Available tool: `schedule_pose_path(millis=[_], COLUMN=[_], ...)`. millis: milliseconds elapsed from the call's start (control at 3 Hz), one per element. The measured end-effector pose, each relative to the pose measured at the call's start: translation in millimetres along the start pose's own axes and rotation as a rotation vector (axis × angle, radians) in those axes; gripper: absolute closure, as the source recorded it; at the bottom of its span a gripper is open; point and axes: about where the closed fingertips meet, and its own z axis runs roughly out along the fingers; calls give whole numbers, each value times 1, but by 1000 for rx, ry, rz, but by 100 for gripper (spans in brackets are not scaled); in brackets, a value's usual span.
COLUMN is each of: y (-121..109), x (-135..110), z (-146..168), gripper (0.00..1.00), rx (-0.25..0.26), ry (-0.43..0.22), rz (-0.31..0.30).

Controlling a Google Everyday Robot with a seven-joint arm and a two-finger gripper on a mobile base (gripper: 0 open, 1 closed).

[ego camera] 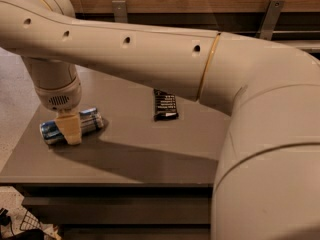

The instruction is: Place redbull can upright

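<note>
The redbull can (pixel 90 121) lies on its side near the left end of the grey table (pixel 150 156), its blue and silver panels showing, one end pointing left. My gripper (pixel 70 130) hangs straight down from the wrist (pixel 56 91) and stands right in front of the can's middle, covering it. Its tip is at table height. The can's two ends show on either side of the gripper. I cannot tell whether the gripper touches the can.
A dark snack packet (pixel 164 105) lies flat near the table's middle. My big beige arm (pixel 165 59) spans the view above the table. A wood wall with metal brackets (pixel 119 9) stands behind. Floor (pixel 12 91) is to the left of the table's edge.
</note>
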Motion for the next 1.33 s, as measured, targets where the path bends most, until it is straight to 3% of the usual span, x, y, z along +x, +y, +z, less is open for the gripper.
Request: schedule_pose_path(millis=[333,667,1333], y=[0,0,-1], x=[-1,-1,-2], z=[1,1,1], gripper=[72,95,100], rx=[3,4,6], ry=[-2,-4,-5], rz=[-1,-2,-2])
